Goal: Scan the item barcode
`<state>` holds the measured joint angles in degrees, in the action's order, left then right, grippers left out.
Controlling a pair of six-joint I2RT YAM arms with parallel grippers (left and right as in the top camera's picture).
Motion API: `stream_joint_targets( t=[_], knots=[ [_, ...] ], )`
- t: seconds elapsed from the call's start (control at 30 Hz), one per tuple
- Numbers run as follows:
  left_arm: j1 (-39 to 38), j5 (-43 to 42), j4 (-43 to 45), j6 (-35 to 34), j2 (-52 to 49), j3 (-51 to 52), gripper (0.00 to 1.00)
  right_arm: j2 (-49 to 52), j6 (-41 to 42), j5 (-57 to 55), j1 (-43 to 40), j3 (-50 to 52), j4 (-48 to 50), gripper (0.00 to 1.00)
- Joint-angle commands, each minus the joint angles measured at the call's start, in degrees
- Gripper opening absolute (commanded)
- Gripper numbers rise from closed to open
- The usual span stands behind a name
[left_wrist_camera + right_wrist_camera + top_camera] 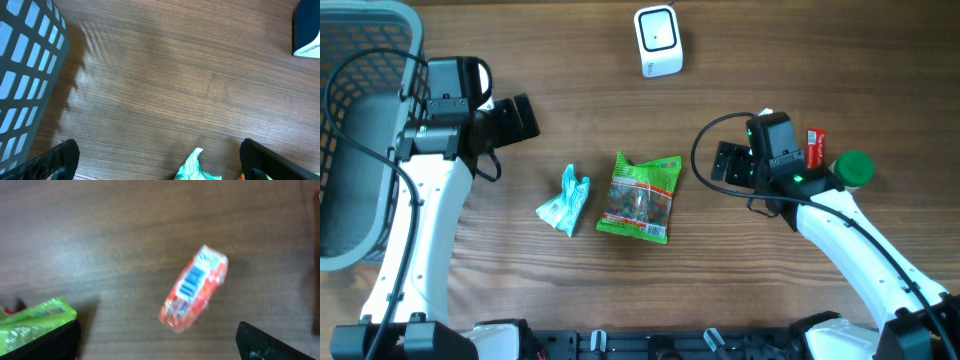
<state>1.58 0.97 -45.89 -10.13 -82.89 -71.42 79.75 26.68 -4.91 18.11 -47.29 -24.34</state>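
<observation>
Wood-grain tabletop [570,100] carries a crinkly green packet [640,197] at centre, with a crumpled pale-blue wrapper [565,200] just beside it. A glossy orange packet [194,289], barcode up, lies toward the right edge under the right gripper [157,335], jaws apart. The left gripper [155,157] has its jaws apart too, empty. A grey lattice plastic basket [380,20] sits at the left edge and a boxy white scanner [657,40] at the far edge.

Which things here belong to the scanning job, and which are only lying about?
Job: scanner; orange packet, barcode up; green packet; teal packet.
Lying about, likely: basket; green cap; red box.
</observation>
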Motion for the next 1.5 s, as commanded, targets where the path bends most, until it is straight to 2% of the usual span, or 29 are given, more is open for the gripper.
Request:
stream_joint_targets(
  t=[0.0, 0.27, 0.33, 0.37, 0.4, 0.63, 0.9, 0.93, 0.97, 1.0, 1.03, 1.07, 1.23, 1.33, 1.47],
  knots=[
    [0.2, 0.3, 0.2, 0.7, 0.4, -1.0, 1.0, -0.8, -1.0, 0.5, -0.2, -0.8, 1.2, 1.0],
    [0.2, 0.3, 0.2, 0.7, 0.4, -1.0, 1.0, -0.8, -0.8, 1.2, -0.2, -0.8, 1.6, 0.99],
    [0.2, 0.3, 0.2, 0.7, 0.4, -1.0, 1.0, -0.8, 1.6, 1.2, -0.2, -0.8, 0.5, 0.93],
    [0.2, 0.3, 0.2, 0.7, 0.4, -1.0, 1.0, -0.7, 4.0, 1.2, -0.2, -0.8, -1.0, 0.84],
    [0.2, 0.3, 0.2, 0.7, 0.4, -1.0, 1.0, -0.5, 4.7, 1.2, -0.2, -0.8, -1.7, 0.82],
    [0.2, 0.3, 0.2, 0.7, 0.4, -1.0, 1.0, -0.4, 5.0, 2.1, -0.2, -0.2, -3.0, 0.8],
    [0.2, 0.3, 0.2, 0.7, 0.4, -1.0, 1.0, -0.3, 8.1, 2.3, -0.2, -0.2, -3.4, 0.62],
    [0.2, 0.3, 0.2, 0.7, 0.4, -1.0, 1.0, -0.3, 8.1, 2.3, -0.2, -0.2, -3.4, 0.59],
    [0.2, 0.3, 0.2, 0.7, 0.4, -1.0, 1.0, -0.3, 8.1, 2.3, -0.2, -0.2, -3.4, 0.46],
    [0.2, 0.3, 0.2, 0.7, 0.4, -1.0, 1.0, -0.2, 8.0, 2.8, -0.2, -0.1, -3.3, 0.28],
    [0.2, 0.3, 0.2, 0.7, 0.4, -1.0, 1.0, 0.0, 8.0, 3.5, -0.2, -0.1, -3.1, 0.18],
    [0.2, 0.3, 0.2, 0.7, 0.4, -1.0, 1.0, 0.3, 8.0, 3.8, -0.2, -0.1, -2.8, 0.13],
    [0.2, 0.3, 0.2, 0.7, 0.4, -1.0, 1.0, 2.3, 8.0, 4.4, -1.0, -0.1, -1.5, 0.11],
    [0.2, 0.3, 0.2, 0.7, 0.4, -1.0, 1.0, 3.6, 8.1, 5.0, -1.3, 0.0, -0.7, 0.15],
    [0.2, 0.3, 0.2, 0.7, 0.4, -1.0, 1.0, 6.2, 8.3, 4.6, -1.3, 0.0, 0.2, 0.16]
  ],
)
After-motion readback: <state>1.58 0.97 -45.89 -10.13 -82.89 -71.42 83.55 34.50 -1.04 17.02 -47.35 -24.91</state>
